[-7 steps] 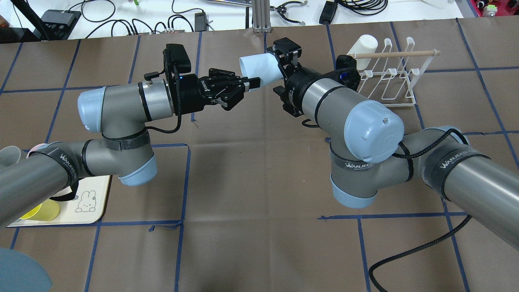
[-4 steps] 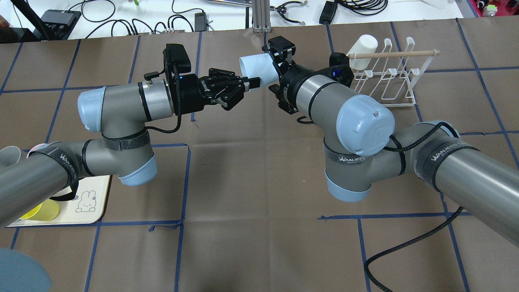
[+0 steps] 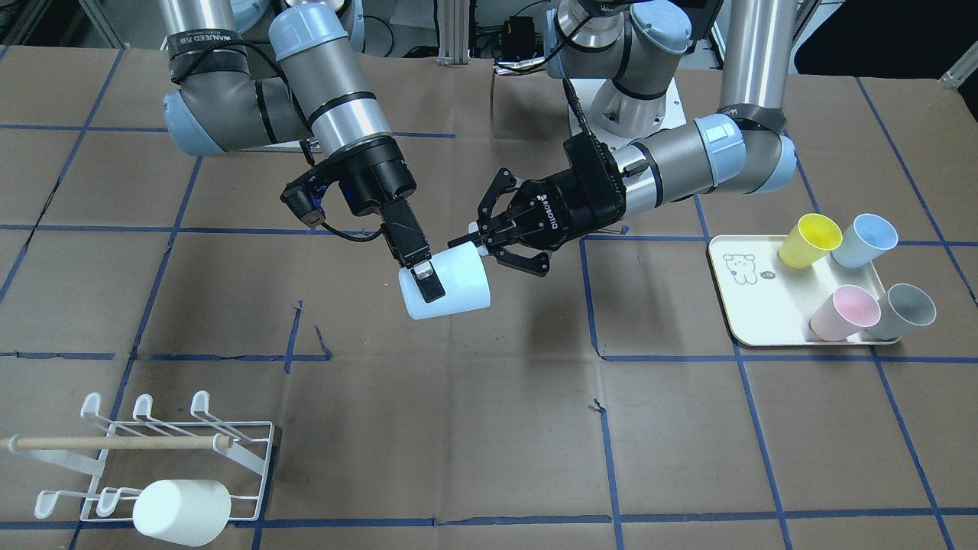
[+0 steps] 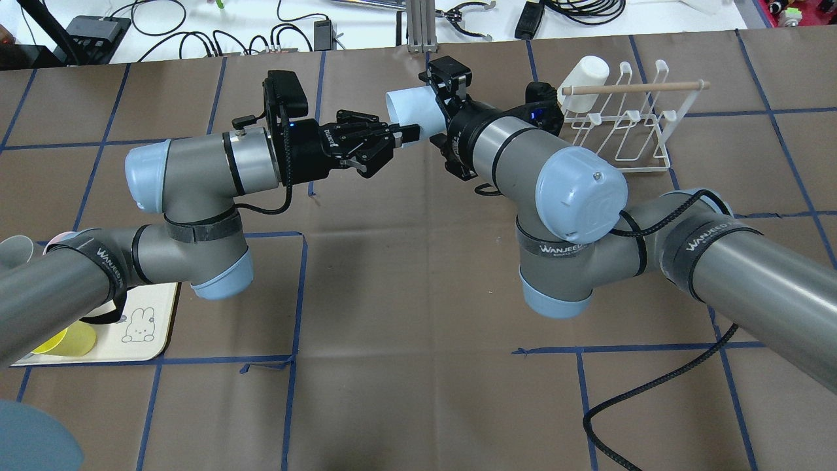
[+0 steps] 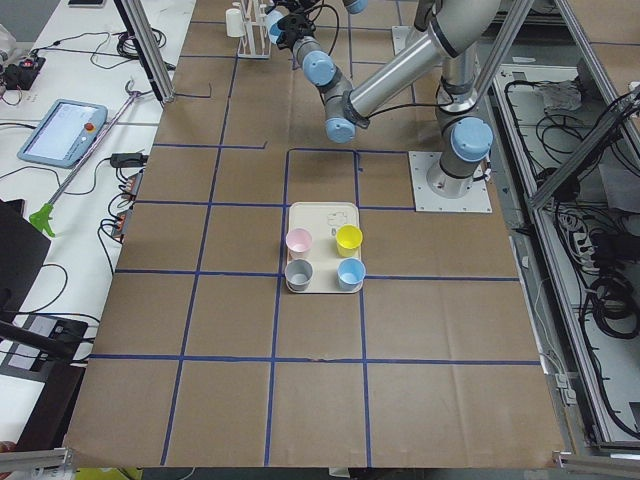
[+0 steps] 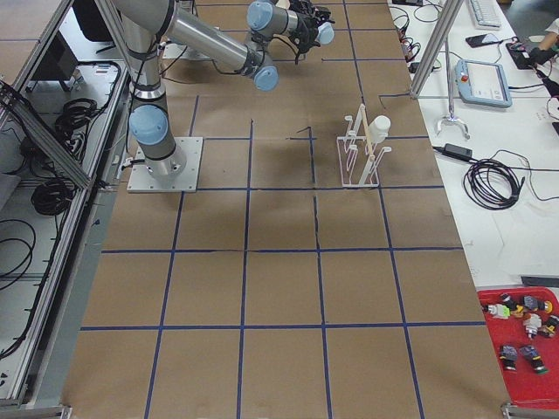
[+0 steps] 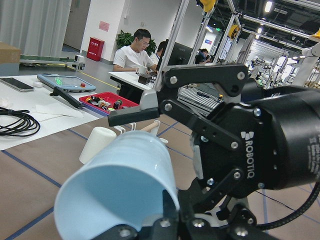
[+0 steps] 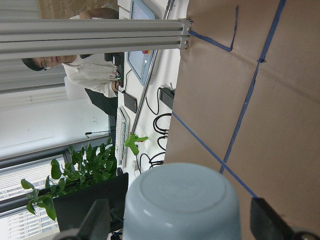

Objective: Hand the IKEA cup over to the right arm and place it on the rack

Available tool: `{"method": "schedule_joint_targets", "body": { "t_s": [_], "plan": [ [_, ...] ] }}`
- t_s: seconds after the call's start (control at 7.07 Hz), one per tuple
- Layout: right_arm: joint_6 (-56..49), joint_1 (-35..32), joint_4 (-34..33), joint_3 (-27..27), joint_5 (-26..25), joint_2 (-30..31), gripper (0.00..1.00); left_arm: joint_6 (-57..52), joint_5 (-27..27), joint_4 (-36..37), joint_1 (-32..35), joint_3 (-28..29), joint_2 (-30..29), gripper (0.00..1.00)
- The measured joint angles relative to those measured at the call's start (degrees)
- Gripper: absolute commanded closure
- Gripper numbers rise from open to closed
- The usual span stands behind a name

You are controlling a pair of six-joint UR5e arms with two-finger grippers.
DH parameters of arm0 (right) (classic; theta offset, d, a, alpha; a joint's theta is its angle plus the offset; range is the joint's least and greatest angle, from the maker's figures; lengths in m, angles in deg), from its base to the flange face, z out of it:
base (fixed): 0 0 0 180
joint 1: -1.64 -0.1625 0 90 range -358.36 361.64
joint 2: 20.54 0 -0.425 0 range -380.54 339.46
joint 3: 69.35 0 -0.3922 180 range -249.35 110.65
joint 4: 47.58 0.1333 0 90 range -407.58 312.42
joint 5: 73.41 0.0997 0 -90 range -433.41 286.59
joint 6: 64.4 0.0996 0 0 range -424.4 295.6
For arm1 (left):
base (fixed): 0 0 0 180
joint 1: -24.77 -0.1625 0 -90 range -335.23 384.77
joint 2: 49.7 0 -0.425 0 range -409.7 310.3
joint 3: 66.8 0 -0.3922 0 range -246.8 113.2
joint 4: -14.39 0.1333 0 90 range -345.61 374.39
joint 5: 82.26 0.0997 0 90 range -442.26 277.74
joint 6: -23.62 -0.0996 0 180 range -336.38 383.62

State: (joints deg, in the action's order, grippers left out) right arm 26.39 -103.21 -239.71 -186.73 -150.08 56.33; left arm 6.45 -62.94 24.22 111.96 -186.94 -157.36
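Note:
A pale blue IKEA cup (image 3: 451, 290) (image 4: 409, 108) hangs sideways in mid-air above the table's middle. My left gripper (image 3: 472, 238) (image 4: 409, 133) is shut on its rim, and the cup's open mouth (image 7: 120, 185) shows at the lower left of the left wrist view. The right arm's gripper (image 3: 435, 294) (image 4: 439, 91) is open around the cup's base end. One finger (image 3: 428, 283) lies along the cup's side. In the right wrist view the cup's base (image 8: 185, 205) sits between the two fingers with a thin gap. The white wire rack (image 3: 229, 443) (image 4: 644, 140) stands on the right arm's side.
A white cup (image 3: 181, 510) (image 4: 587, 75) hangs on the rack's prongs. A cream tray (image 3: 764, 305) beside the left arm holds yellow (image 3: 808, 239), blue (image 3: 863, 239), pink (image 3: 844, 312) and grey (image 3: 905, 312) cups. People sit at desks beyond the table's edge.
The right arm has swung toward the left arm, sliding its gripper further over the cup's base end. The left arm and the cup have stayed still.

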Motion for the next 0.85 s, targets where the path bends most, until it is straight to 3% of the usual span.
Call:
{"method": "schedule_joint_targets", "body": {
  "t_s": [0.28,0.57,0.85],
  "plan": [
    [0.0,0.0,0.0,0.0,0.1,-0.1,0.23,0.1,0.0,0.0,0.0,0.0,0.0,0.96],
    [-0.1,0.1,0.0,0.0,0.4,0.1,0.37,0.2,0.0,0.0,0.0,0.0,0.0,0.96],
    [-0.2,0.1,0.0,0.0,0.7,0.1,0.46,0.2,0.0,0.0,0.0,0.0,0.0,0.79]
  ]
}}
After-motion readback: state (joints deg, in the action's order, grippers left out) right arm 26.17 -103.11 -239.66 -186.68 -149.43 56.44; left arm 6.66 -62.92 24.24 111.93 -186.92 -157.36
